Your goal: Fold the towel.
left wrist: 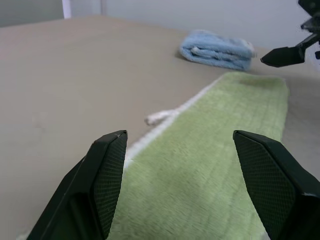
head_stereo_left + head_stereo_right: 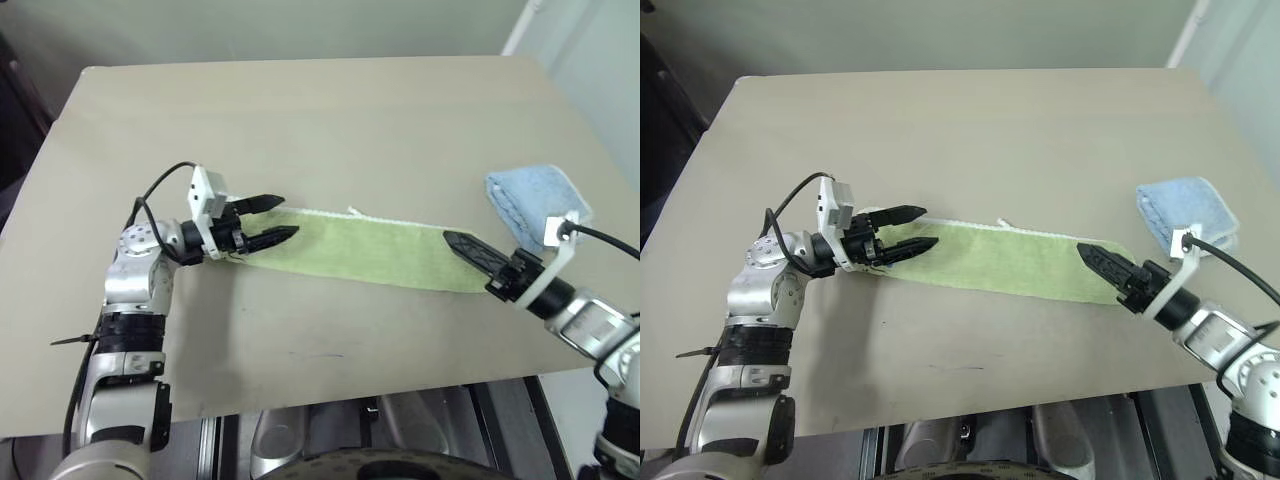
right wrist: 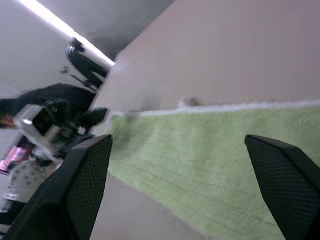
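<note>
The towel (image 2: 370,252), light green with white edging and a small white loop (image 2: 352,211) on its far edge, lies flat on the table as a long narrow strip running left to right. My left gripper (image 2: 288,217) hovers level over the strip's left end, open with nothing between its fingers (image 1: 107,175). Over the strip's right end, my right gripper (image 2: 455,243) points left along the cloth. It is open too, with its fingers (image 3: 85,180) wide apart and nothing held. Each gripper faces the other along the towel.
A smaller light blue towel (image 2: 535,200) lies folded on the beige table (image 2: 300,120), just behind my right gripper near the table's right edge. The table's front edge runs close below both arms.
</note>
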Action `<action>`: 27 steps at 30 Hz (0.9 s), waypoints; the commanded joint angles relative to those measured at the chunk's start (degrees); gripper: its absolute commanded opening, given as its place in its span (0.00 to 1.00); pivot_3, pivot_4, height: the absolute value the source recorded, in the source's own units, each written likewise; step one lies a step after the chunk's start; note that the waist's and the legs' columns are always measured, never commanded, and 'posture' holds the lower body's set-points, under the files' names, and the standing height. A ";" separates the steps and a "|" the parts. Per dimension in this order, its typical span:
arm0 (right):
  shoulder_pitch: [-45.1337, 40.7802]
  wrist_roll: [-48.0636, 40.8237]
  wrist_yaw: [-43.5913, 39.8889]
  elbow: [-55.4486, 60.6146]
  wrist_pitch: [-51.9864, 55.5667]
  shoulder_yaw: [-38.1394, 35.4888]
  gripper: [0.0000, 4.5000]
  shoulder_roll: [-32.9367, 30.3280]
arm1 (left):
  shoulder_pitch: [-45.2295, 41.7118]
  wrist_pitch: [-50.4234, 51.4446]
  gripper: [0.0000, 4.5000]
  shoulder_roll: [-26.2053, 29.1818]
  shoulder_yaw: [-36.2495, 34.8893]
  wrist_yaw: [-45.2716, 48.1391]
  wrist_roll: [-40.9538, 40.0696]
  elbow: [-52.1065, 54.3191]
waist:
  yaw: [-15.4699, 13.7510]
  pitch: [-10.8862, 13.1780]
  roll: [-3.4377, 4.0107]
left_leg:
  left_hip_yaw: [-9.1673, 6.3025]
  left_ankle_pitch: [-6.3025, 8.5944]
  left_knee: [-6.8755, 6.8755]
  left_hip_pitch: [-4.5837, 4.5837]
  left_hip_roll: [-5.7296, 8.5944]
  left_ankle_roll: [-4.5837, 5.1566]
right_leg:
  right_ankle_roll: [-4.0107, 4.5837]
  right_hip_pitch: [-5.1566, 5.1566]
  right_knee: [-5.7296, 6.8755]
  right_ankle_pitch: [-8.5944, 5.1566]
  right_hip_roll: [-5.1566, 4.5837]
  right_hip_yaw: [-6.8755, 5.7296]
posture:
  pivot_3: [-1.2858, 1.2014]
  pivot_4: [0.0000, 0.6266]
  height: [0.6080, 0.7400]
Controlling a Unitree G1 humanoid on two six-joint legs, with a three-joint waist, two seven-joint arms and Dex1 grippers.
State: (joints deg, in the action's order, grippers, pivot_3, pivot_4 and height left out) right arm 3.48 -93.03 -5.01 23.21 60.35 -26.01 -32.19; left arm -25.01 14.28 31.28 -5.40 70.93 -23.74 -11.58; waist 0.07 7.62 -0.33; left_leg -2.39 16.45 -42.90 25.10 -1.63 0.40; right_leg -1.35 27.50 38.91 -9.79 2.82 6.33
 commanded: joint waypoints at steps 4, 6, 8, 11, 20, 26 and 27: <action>12.31 -19.97 7.34 2.33 -3.12 1.05 0.99 -6.89 | 4.16 1.43 0.81 -2.59 3.67 -1.27 -1.47 7.22 | -0.41 0.02 -0.02 | 0.01 0.32 -0.08 0.02 0.02 -0.05 | -0.05 -0.02 -0.05 -0.17 -0.01 0.04 | 0.52 0.24 0.72; 15.06 -19.97 6.38 2.00 -3.02 1.01 0.99 -8.21 | 5.06 1.84 0.81 -3.32 4.70 -1.47 -1.73 8.53 | -0.39 0.02 -0.02 | 0.00 0.36 -0.08 0.03 0.02 -0.03 | -0.06 -0.07 -0.12 -0.17 -0.01 0.03 | 0.52 0.24 0.72; 16.89 -19.97 6.45 0.34 -2.86 1.34 0.99 -9.59 | 5.13 1.03 0.81 -4.66 6.05 -2.05 -1.08 8.31 | -0.34 0.01 0.00 | -0.01 0.46 -0.09 0.01 0.03 0.00 | -0.09 -0.10 -0.18 -0.19 -0.01 0.03 | 0.52 0.24 0.72; 17.07 -19.97 7.20 -1.97 -3.54 1.98 0.99 -10.18 | 4.83 0.50 0.81 -5.95 7.76 -2.80 -0.41 8.24 | -0.31 0.01 0.00 | -0.01 0.52 -0.09 0.01 0.03 0.05 | -0.12 -0.14 -0.30 -0.20 -0.01 0.03 | 0.52 0.24 0.72; 13.79 -19.97 11.38 -6.88 -6.70 2.91 0.99 -9.08 | 5.40 -1.89 0.81 -5.78 10.82 -2.59 1.29 10.76 | -0.24 0.01 0.02 | 0.03 0.67 -0.08 0.02 0.03 0.14 | -0.22 -0.14 -0.38 -0.26 -0.01 0.05 | 0.52 0.24 0.72; 11.86 -19.97 12.97 -9.32 -8.19 0.66 0.99 -7.54 | 8.31 -3.88 0.81 -4.37 11.48 -2.56 1.56 15.78 | -0.24 0.01 0.02 | 0.03 0.78 -0.05 0.00 0.03 0.28 | -0.28 -0.21 -0.53 -0.30 -0.02 0.05 | 0.52 0.24 0.72; 11.60 -19.97 12.96 -9.79 -8.11 0.26 0.99 -7.63 | 8.70 -4.65 0.81 -4.15 11.85 -2.40 2.03 16.16 | -0.23 0.01 0.03 | 0.04 0.80 -0.05 0.01 0.03 0.29 | -0.30 -0.21 -0.55 -0.31 -0.02 0.06 | 0.52 0.24 0.72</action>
State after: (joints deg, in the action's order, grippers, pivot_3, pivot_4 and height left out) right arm 15.55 -112.36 7.30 14.02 53.41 -23.15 -39.65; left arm -16.55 11.52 26.59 6.00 68.35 -22.00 1.65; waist -0.15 7.63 -0.30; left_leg -2.34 17.28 -42.96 25.11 -1.60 0.72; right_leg -1.67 27.26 38.29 -10.10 2.80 6.39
